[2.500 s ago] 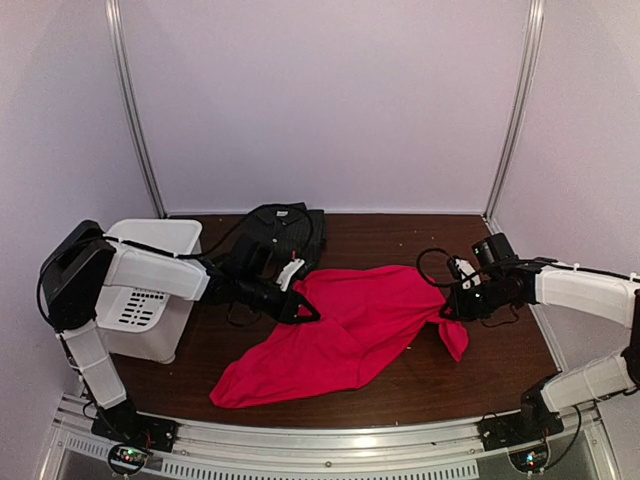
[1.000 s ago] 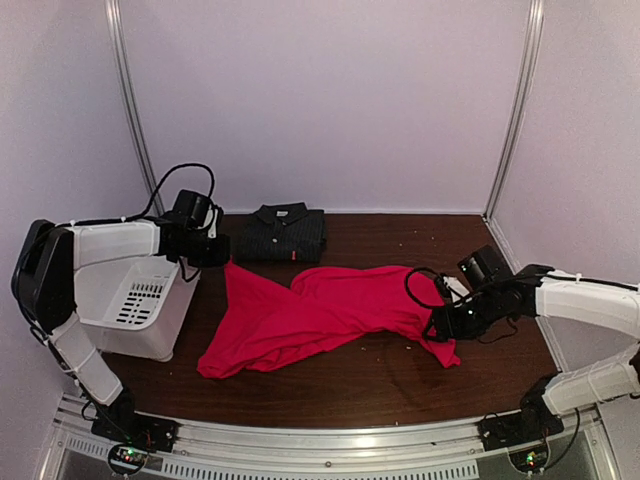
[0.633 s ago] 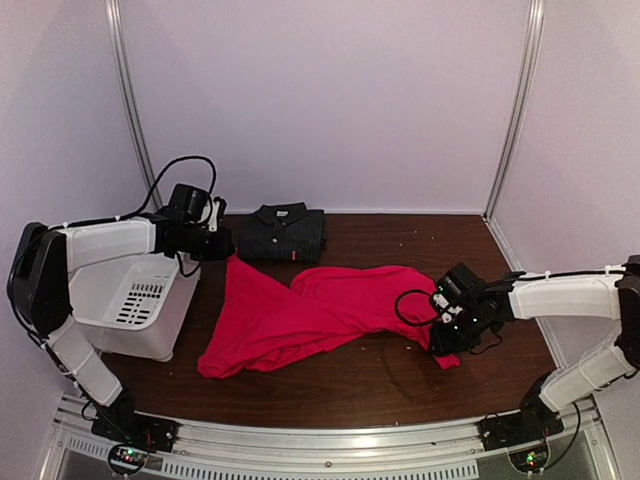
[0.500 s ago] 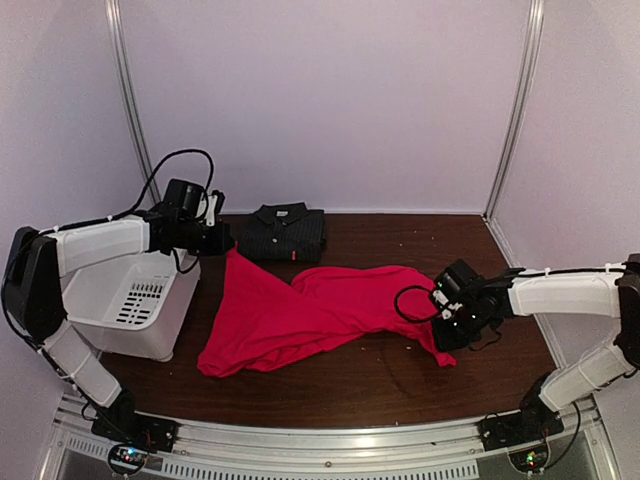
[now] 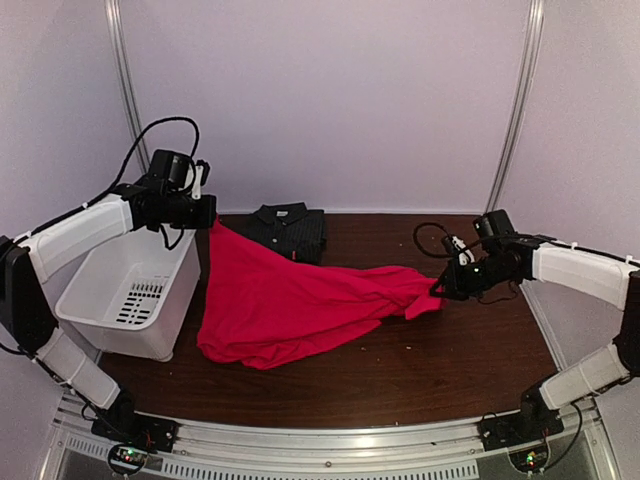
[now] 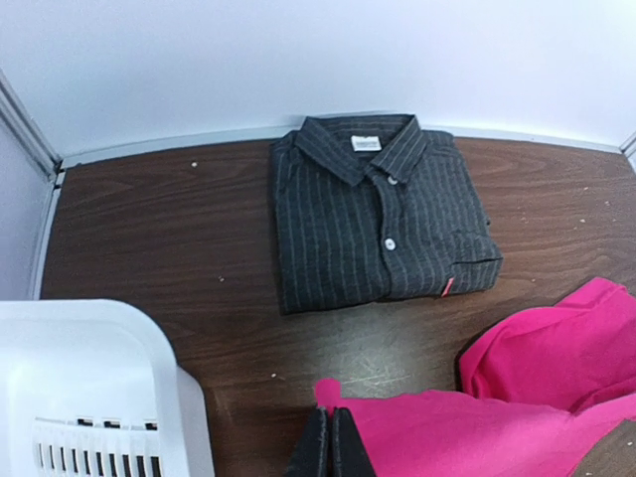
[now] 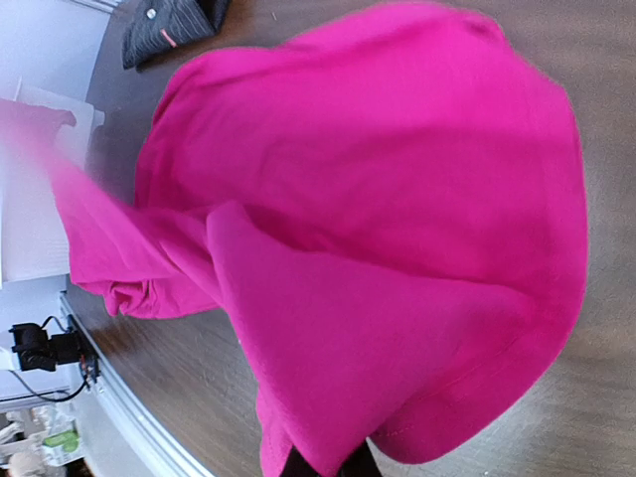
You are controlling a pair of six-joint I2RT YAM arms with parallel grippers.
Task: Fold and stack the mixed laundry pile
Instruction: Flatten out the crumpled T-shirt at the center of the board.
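The bright red T-shirt (image 5: pixel 290 305) hangs stretched between both grippers above the brown table. My left gripper (image 5: pixel 208 218) is shut on its upper left corner, raised beside the bin; in the left wrist view the closed fingertips (image 6: pixel 331 447) pinch the red edge (image 6: pixel 477 427). My right gripper (image 5: pixel 440 288) is shut on the shirt's right end; red cloth (image 7: pixel 378 229) fills the right wrist view and the fingertips show at its bottom edge. The dark pinstriped collared shirt (image 5: pixel 290 230) lies folded at the back of the table, also in the left wrist view (image 6: pixel 378 214).
A white slotted bin (image 5: pixel 125 290) stands at the left, under my left arm; its corner shows in the left wrist view (image 6: pixel 89 388). Metal frame posts (image 5: pixel 130 110) stand at the back corners. The table's front edge rail (image 5: pixel 330 440) runs below.
My left gripper has risen and drawn the shirt's left corner up and back. My right gripper has lifted only a little, and the cloth hangs more stretched.
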